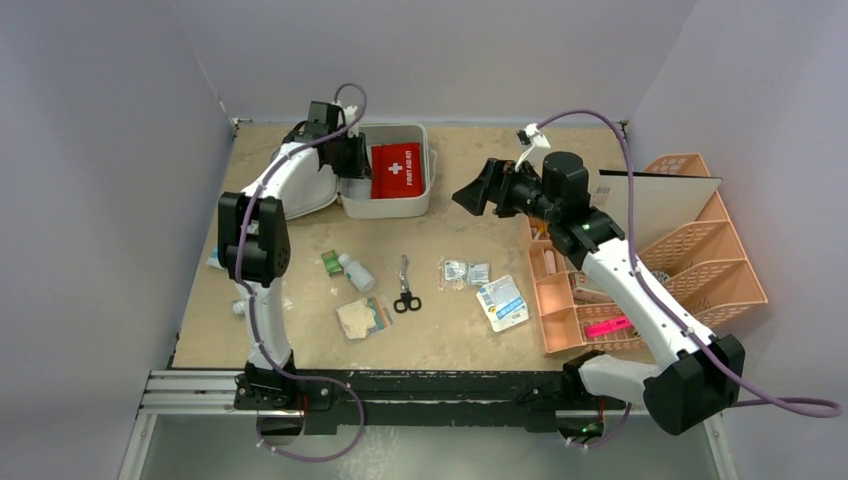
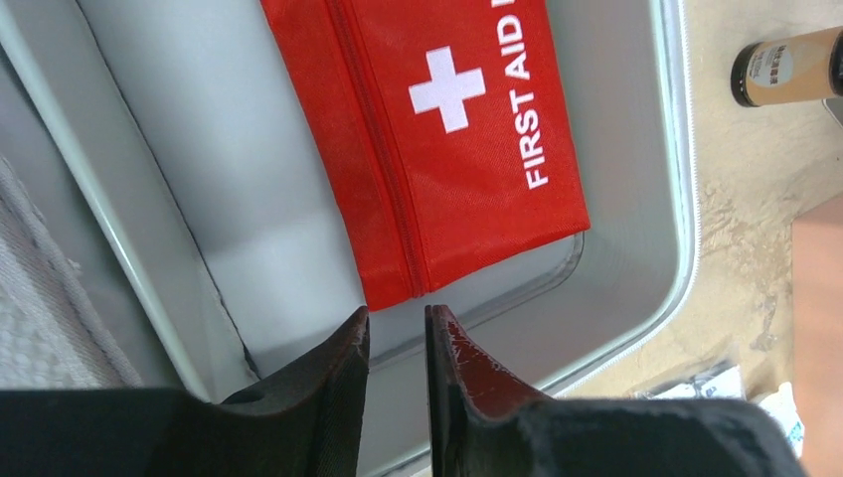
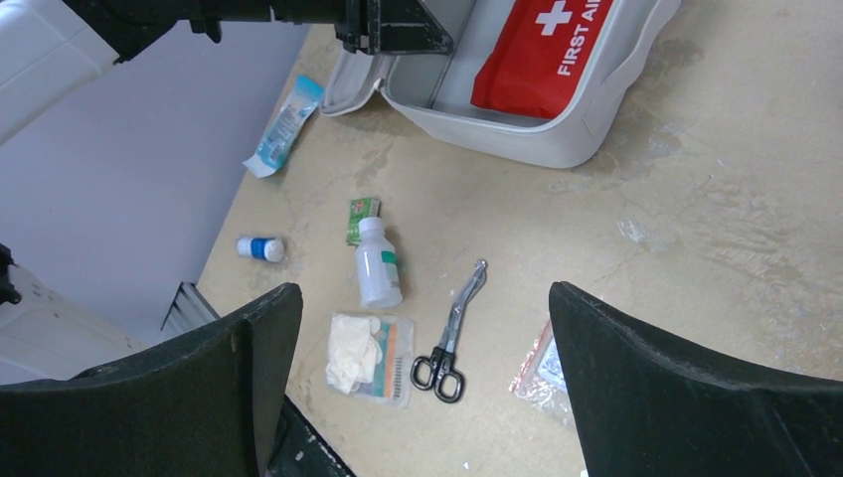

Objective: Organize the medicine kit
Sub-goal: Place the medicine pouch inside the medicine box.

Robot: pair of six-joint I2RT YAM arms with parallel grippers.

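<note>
**Inspector:** Left arm, posture?

**Assessor:** Elbow raised, forearm stretched away from its base. The left gripper points down into the open tray of the medicine kit. Its fingers stand a narrow slit apart, with nothing between them.

**Inspector:** What lies around that hand?

**Assessor:** The red first aid pouch lies on the tray floor just beyond the fingertips, not touching them. The tray's hinge-side wall runs beside the hand. In the top view, the kit's lid lies open under the forearm.

**Inspector:** Right arm?

**Assessor:** Its base sits at the table's near edge, with the forearm slanting up and across towards the centre. The right gripper is held high above the table with its jaws spread wide and empty. It is tilted to face the kit.

**Inspector:** Items relative to that hand?

**Assessor:** The scissors and a small white bottle lie below it, between the spread fingers in the wrist view. The kit is further ahead, well apart. The peach lattice organiser stands behind the arm.
</note>
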